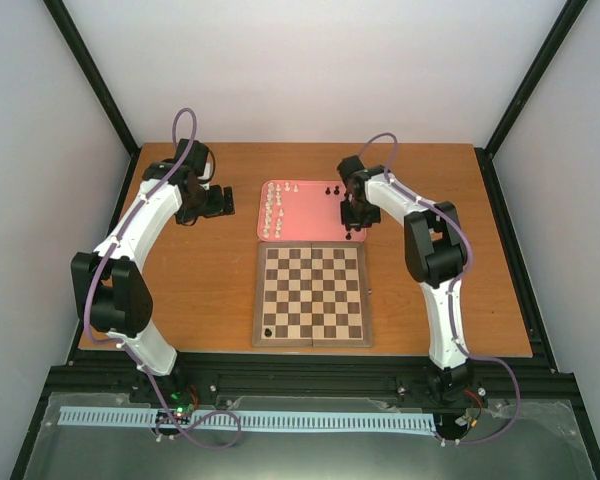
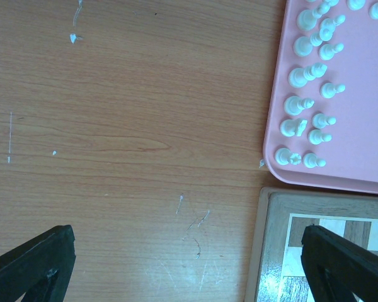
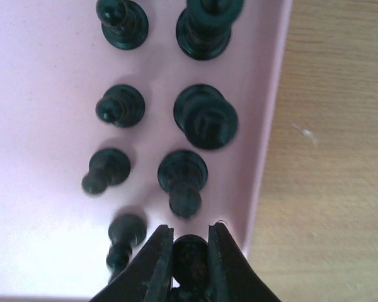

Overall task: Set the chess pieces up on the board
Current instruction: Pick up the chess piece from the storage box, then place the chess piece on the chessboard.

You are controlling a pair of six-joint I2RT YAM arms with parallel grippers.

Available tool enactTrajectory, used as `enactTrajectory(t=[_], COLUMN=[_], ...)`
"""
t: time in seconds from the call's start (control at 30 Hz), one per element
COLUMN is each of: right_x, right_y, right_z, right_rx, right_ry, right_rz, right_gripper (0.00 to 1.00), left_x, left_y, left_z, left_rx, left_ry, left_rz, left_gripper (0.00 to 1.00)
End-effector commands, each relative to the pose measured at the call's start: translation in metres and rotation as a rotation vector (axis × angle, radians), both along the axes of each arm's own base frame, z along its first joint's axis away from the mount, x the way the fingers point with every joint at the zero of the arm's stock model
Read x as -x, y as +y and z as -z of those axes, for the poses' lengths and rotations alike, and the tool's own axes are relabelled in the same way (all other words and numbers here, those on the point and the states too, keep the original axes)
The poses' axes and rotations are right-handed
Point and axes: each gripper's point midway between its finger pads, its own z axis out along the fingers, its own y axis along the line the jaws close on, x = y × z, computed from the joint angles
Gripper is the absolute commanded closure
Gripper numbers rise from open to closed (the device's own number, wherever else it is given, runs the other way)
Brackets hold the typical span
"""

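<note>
Right jaws pinch a glossy black piece [image 3: 190, 261] on the pink tray [image 3: 38, 94]; left jaws gape wide.

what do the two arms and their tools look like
The left arm and right arm have white links, bulky black joints and a purple cable looping alongside. The left tool and right tool each have two tapered black fingers.

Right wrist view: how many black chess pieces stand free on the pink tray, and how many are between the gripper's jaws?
Black chess pieces standing free: 7
Black chess piece between the jaws of the right gripper: 1
Total: 8
</note>
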Motion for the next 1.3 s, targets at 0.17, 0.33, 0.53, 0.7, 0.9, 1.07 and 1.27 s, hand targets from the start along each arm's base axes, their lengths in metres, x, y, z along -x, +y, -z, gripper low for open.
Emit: enactTrajectory(t=[0.17,0.33,0.53,0.7,0.9,1.07,1.27], right_x=[0.030,0.076,0.157,0.213,0.253,0.273,0.287], right_y=[0.001,0.037,0.114,0.171,0.211,0.225,0.235], right_z=[-0.103,-0.128,-0.127,-0.114,-0.094,-0.072,-0.058], right_rx=[-0.066,-0.101,-0.122,-0.142,-0.122,-0.087,-0.089], right_ry=[-0.125,-0.122,-0.050,-0.002,0.036,0.085,0.121], right_rz=[0.007,-0.078,-0.243,-0.358,-0.466,-0.521,-0.553], right_gripper=[0.97,0.97,0.97,0.97,0.97,0.97,0.97], left_x=[-0.001,0.003,0.013,0.028,0.051,0.066,0.076], left_y=[-0.001,-0.001,0.001,0.006,0.009,0.012,0.014], left_z=[-0.017,-0.028,-0.045,-0.056,-0.065,-0.064,-0.066], left_rx=[0.008,0.015,0.020,0.017,0.024,0.021,0.021], left_ry=[-0.036,-0.061,-0.094,-0.120,-0.149,-0.148,-0.155], left_rz=[0.020,0.018,0.015,0.009,0.010,0.012,0.012], left_gripper=[0.00,0.00,0.00,0.00,0.00,0.00,0.00])
